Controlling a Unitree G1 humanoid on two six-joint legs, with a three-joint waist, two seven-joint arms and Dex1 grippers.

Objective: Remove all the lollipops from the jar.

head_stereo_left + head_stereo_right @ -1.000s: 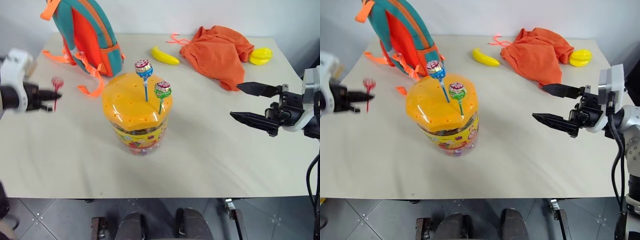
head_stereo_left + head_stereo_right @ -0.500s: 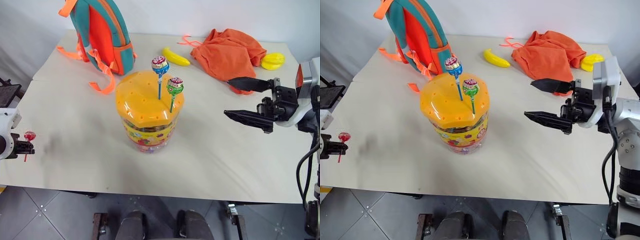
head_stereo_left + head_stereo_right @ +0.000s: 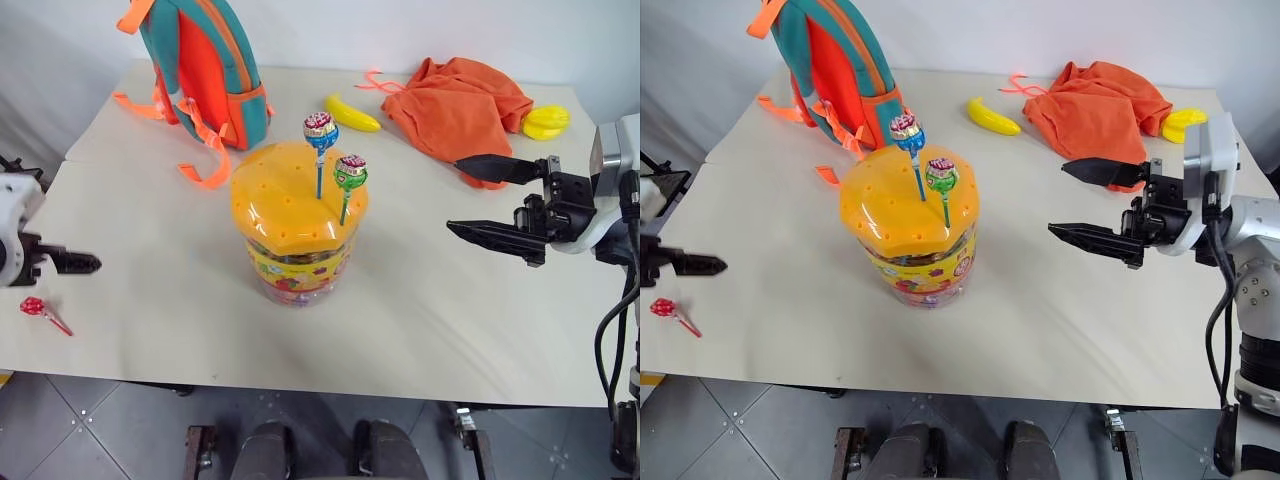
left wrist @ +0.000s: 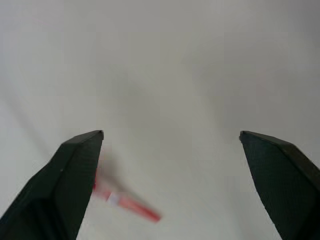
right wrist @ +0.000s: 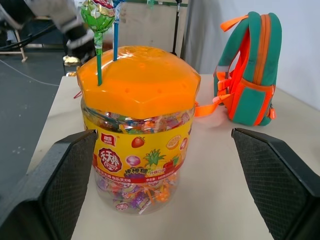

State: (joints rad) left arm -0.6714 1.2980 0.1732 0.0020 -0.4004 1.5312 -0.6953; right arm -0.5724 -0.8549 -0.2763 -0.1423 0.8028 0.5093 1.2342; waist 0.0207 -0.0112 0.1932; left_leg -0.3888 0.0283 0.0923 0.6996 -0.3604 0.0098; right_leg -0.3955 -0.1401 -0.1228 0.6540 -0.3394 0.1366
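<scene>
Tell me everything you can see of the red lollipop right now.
The red lollipop lies flat at the table's near left edge, a small round sweet in a shiny red wrapper on a thin reddish stick that points toward the table's front edge. It is out of the jar and nothing grips it: the left gripper hangs open just above and beyond it, not touching. In the left wrist view it is a red blur beside one finger.

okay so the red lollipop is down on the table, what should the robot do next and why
Probably bring the open left gripper back toward the jar for the blue lollipop. The red lollipop lies loose on the table, while blue and the green lollipop stand in the lid.
</scene>
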